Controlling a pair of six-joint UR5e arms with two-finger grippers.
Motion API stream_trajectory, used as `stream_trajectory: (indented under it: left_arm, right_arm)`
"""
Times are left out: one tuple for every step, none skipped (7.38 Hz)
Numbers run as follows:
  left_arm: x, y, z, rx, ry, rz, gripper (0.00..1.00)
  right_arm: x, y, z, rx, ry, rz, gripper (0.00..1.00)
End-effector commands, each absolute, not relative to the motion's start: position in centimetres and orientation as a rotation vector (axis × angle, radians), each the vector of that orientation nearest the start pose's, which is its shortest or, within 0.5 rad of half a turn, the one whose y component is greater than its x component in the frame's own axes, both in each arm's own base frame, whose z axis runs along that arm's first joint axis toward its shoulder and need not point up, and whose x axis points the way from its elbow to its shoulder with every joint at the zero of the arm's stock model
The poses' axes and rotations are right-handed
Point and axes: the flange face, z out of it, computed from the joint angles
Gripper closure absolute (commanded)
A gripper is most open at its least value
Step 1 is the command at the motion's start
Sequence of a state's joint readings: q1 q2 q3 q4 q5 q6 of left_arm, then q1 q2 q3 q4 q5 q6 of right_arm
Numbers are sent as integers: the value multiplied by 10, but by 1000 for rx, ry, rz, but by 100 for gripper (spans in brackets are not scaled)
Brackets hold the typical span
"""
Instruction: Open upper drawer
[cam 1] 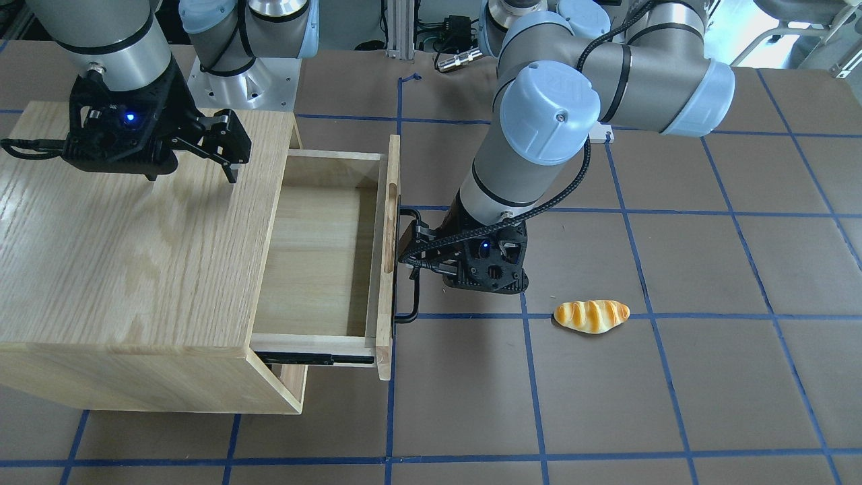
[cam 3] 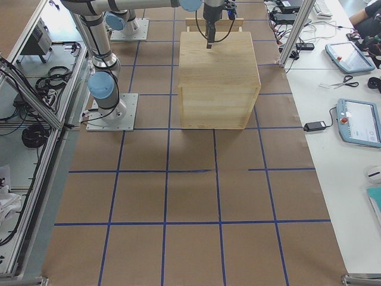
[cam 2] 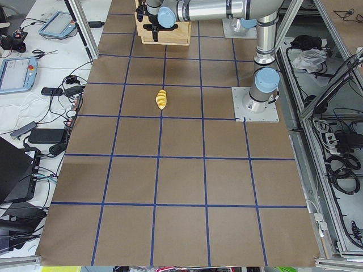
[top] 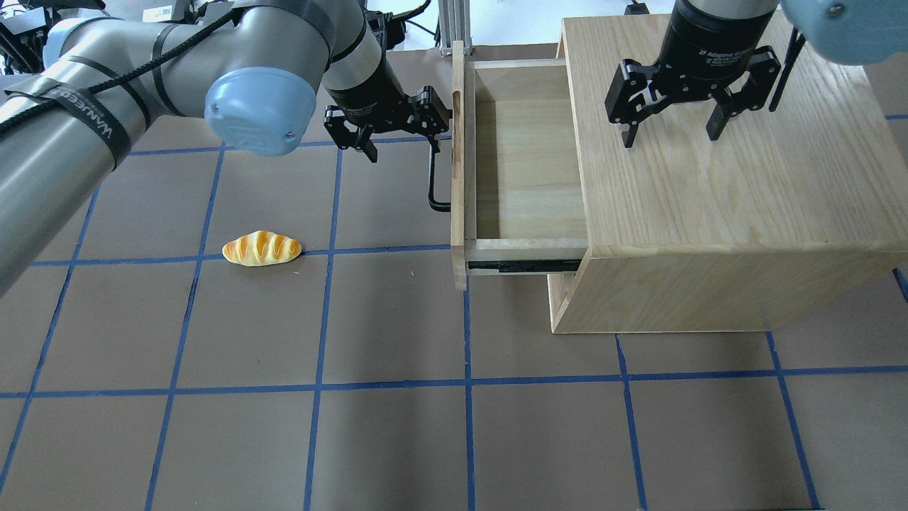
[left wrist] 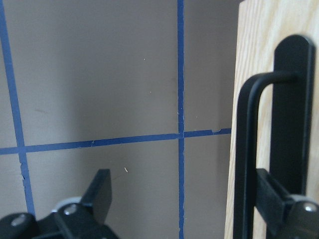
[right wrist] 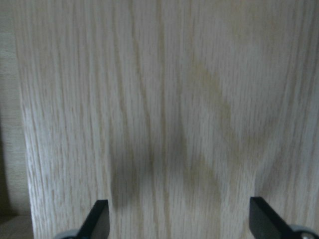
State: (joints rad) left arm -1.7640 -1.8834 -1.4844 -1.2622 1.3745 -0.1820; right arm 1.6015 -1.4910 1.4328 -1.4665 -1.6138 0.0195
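The upper drawer of light oak stands pulled far out of the cabinet, its inside bare; it also shows in the front-facing view. Its black bar handle runs along the front panel. My left gripper is open at the handle. In the left wrist view one finger sits between the bar and the panel, the other finger out over the table. My right gripper is open and empty, just above the cabinet top.
A toy bread roll lies on the brown table to the left of the drawer; it also shows in the front-facing view. Blue tape lines grid the table. The left arm's elbow hangs over the table in front of the drawer front.
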Motion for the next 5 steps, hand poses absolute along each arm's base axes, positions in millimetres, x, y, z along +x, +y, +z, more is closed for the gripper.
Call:
stream_trajectory:
  left_arm:
    - [-268,-580,391,42,3348,-76,0]
    - [-267,-579,393,39,3348,-77,0]
    - [-267,-579,398,66,3349,-92,0]
    - [-263,-578,402,61,3335,-84,0]
    - [-248,-578,411,66,3316,-80,0]
  right_arm:
    - [144,-516,505,-19,3185,72,0]
    - [145,-516,504,-19,3186,74,0]
    - [145,-516,504,-19,3185,74,0]
    - [145,-516,505,-19,3185,72,0]
    - [145,-516,505,-21,3185,72,0]
